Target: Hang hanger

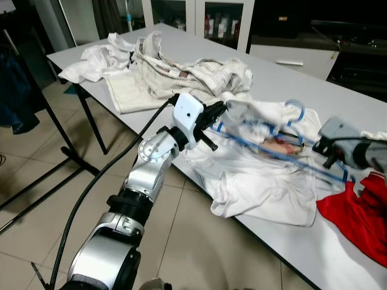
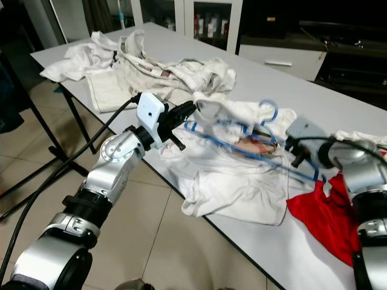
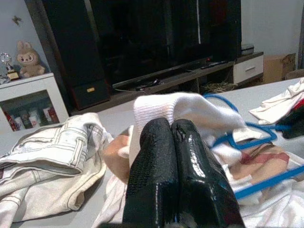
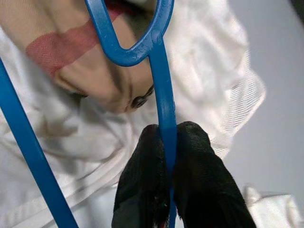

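Dressing step, not hanging yet: the blue hanger is held up above the white T-shirt on the grey table, its hook toward the table's far side. The right gripper is clamped on 1 blue bar of the hanger, fingers tight either side. The left gripper is pinched closed on the shirt's ribbed white collar, lifting it next to the hanger's left end. Red cloth lies just beside the shirt, and a pile of pale clothes sits farther back. Next move probably needs the collar pulled over the hanger shoulder while the right holds steady; 2-arm coordination, fabric could slip.
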Controlling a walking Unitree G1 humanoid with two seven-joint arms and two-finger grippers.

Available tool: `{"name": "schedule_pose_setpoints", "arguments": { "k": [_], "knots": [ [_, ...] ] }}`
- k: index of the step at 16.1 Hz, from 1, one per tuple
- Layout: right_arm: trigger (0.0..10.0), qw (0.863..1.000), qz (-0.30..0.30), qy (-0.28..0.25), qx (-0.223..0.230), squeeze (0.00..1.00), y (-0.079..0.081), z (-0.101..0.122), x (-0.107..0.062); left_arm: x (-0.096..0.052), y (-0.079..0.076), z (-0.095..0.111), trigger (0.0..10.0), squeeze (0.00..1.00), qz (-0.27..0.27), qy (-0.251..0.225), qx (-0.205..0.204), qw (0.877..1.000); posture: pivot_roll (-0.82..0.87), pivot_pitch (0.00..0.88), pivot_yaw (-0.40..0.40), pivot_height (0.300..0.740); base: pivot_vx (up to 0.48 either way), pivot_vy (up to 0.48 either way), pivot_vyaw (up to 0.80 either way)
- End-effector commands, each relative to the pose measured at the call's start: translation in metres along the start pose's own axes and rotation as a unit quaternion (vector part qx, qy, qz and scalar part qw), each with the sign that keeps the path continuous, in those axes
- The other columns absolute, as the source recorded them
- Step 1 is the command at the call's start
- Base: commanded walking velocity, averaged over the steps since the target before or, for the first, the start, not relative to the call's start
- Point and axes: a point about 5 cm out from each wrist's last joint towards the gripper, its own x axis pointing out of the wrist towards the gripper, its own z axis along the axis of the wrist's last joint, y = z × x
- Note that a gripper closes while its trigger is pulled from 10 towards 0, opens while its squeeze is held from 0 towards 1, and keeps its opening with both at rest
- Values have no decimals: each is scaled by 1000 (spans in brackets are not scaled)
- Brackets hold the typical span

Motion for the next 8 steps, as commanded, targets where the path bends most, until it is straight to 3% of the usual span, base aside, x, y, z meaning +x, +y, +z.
{"name": "schedule_pose_setpoints", "arguments": {
  "k": [1,3,5,6,7,8],
  "knots": [
    [0,1000,-25,1,-1,0,-3,-2,-6,0,1,1,10000,0,-1,1,9,1000,-30,0,37,723,0,0,0],
    [0,999,-36,2,-2,0,-3,-2,-8,1,1,1,10000,0,-2,1,9,1000,-30,0,37,723,0,0,0],
    [0,995,-98,4,-9,0,-3,3,-12,1,0,1,10000,0,-4,2,8,1000,-42,0,46,723,0,0,0],
    [2549,992,-127,10,-21,0,-3,5,-14,2,-1,1,10000,0,-7,1,7,1000,-43,0,47,723,0,0,0],
    [10000,988,-149,16,-34,0,-4,7,-18,3,-2,1,10000,0,-9,1,7,1000,-43,0,49,723,0,0,0],
    [10000,987,-154,17,-36,0,-3,7,-20,3,-2,2,10000,0,-9,1,7,1000,-43,0,51,723,0,0,0]
  ]
}}
